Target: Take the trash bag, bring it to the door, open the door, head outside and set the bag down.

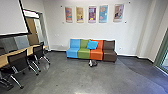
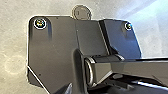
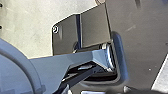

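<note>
On the grey floor in front of the couch lies a small black-and-white bundle [image 1: 92,63], which looks like the trash bag. It rests near the foot of the orange seat, well ahead of me. Green-framed glass [image 1: 163,53] stands at the right edge of the head view; whether it is the door, I cannot tell. Both wrist views show my own dark base plate and jointed bar over pale floor. The state of either gripper cannot be made out.
A couch [image 1: 84,53] in blue, green, orange and brown stands against the far wall, a blue cushion [image 1: 92,44] on it. At the left are a long wooden table [image 1: 30,50] and black office chairs [image 1: 18,61] on splayed metal legs.
</note>
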You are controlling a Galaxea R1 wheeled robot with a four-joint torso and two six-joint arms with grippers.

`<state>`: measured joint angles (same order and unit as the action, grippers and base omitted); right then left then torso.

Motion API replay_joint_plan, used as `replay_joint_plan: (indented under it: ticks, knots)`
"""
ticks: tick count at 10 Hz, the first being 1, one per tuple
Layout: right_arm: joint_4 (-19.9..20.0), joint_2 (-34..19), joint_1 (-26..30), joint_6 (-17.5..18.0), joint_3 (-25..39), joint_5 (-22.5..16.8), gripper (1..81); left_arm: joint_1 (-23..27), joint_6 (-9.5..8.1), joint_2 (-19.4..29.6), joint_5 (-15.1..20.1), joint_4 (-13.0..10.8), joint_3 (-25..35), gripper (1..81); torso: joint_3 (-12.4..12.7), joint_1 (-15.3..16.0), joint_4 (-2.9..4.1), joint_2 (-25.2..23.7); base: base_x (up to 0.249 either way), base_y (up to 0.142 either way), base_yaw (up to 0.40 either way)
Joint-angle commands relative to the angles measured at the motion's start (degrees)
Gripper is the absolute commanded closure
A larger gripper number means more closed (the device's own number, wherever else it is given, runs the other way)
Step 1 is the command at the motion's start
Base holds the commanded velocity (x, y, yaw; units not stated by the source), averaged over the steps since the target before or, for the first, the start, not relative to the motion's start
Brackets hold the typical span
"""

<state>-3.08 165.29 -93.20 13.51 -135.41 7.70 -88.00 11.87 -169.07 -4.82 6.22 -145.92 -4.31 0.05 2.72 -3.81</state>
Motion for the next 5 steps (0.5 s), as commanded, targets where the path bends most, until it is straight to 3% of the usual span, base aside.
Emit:
replay_joint_plan:
  ticks: [1,5]
  knots:
    - [-1.2,0.2,1.7,-0.6,1.0,-3.1,1.0,2.4,0.26,0.1,3.0,-0.6,0.5,1.0,0.0,0.0,0.0,0.0,0.149,0.0,0.0]
    - [-1.2,0.2,1.7,-0.6,1.0,-3.1,1.0,2.4,0.26,0.1,3.0,-0.6,0.5,1.0,0.0,0.0,0.0,0.0,0.149,0.0,0.0]
